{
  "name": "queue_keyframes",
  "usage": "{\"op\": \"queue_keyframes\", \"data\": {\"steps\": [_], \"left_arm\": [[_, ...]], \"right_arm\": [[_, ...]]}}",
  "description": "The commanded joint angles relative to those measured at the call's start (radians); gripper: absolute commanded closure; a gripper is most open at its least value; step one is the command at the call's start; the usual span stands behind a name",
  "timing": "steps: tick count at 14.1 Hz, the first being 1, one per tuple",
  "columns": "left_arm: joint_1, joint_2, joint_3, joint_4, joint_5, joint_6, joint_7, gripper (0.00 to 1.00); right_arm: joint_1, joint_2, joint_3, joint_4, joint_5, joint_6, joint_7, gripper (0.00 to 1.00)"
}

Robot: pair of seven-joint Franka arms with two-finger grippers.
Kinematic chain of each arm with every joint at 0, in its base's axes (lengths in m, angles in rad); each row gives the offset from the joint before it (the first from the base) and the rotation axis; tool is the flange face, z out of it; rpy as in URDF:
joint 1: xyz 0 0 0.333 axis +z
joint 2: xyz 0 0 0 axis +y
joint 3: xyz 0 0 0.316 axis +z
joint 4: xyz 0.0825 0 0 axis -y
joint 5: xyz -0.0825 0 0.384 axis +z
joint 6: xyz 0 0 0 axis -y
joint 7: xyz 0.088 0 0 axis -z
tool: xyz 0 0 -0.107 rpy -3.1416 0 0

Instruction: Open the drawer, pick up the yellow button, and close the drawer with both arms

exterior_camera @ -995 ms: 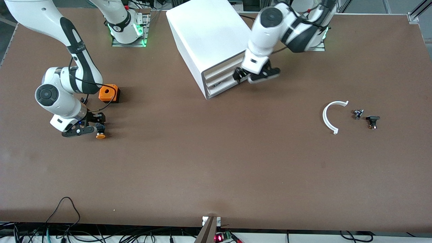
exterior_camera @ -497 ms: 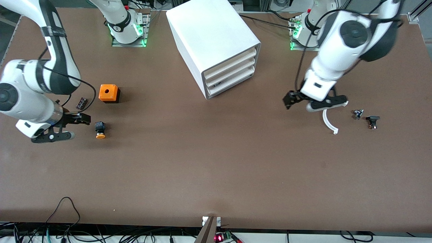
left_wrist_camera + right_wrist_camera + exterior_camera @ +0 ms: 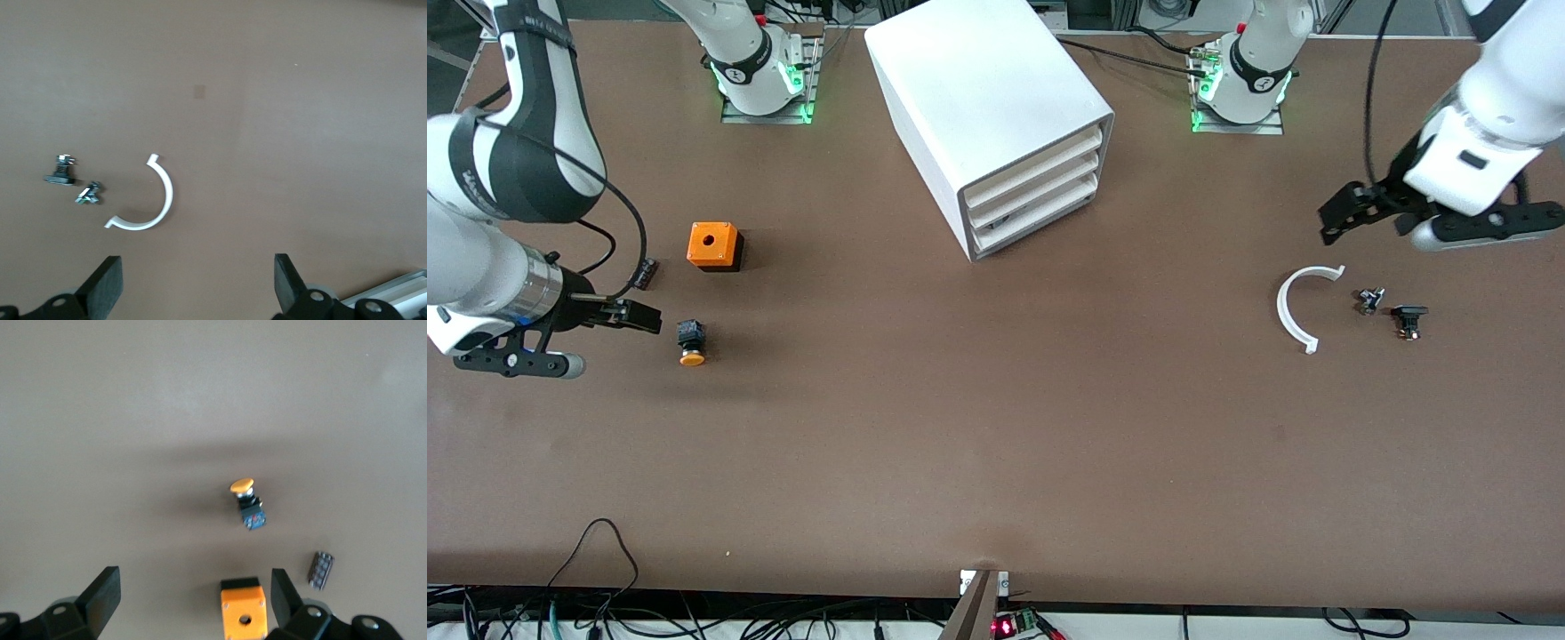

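The white cabinet (image 3: 978, 80) stands mid-table at the robots' side, its top drawer (image 3: 1040, 158) pushed in flush like the two below. The button (image 3: 691, 342) lies on its side on the table, orange cap and black body; it also shows in the right wrist view (image 3: 247, 500). My right gripper (image 3: 636, 316) hangs open and empty over the table beside the button, toward the right arm's end; its jaws stand wide apart in the right wrist view (image 3: 193, 600). My left gripper (image 3: 1343, 215) is open and empty in the air over bare table near the white arc; it also shows in the left wrist view (image 3: 199, 287).
An orange cube with a hole (image 3: 713, 245) and a small black part (image 3: 643, 271) lie farther from the front camera than the button. A white arc piece (image 3: 1294, 307) and two small black parts (image 3: 1371, 300) (image 3: 1408, 320) lie toward the left arm's end.
My left gripper left the cabinet front and swung up toward the left arm's end of the table. My right gripper opened wider and drew back from the button.
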Motion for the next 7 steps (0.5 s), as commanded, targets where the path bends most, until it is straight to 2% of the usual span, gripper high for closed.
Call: {"op": "queue_keyframes", "data": {"steps": [1,2,4,7], "left_arm": [[-0.019,-0.014,0.033,0.002,-0.016,-0.031,0.047,0.00],[-0.019,-0.014,0.035,-0.001,-0.014,-0.031,0.048,0.00],[-0.007,-0.004,0.033,0.003,-0.016,-0.038,0.050,0.00],[-0.007,-0.002,0.030,0.005,-0.016,-0.043,0.050,0.00]], "right_arm": [[-0.011,-0.011,-0.009,0.102,0.000,-0.094,0.025,0.00],[-0.019,-0.022,-0.015,0.102,-0.005,-0.091,0.025,0.00],[-0.054,-0.060,-0.015,0.089,-0.075,-0.085,0.027,0.00],[-0.118,-0.137,-0.015,-0.011,-0.077,-0.071,0.001,0.00]]}}
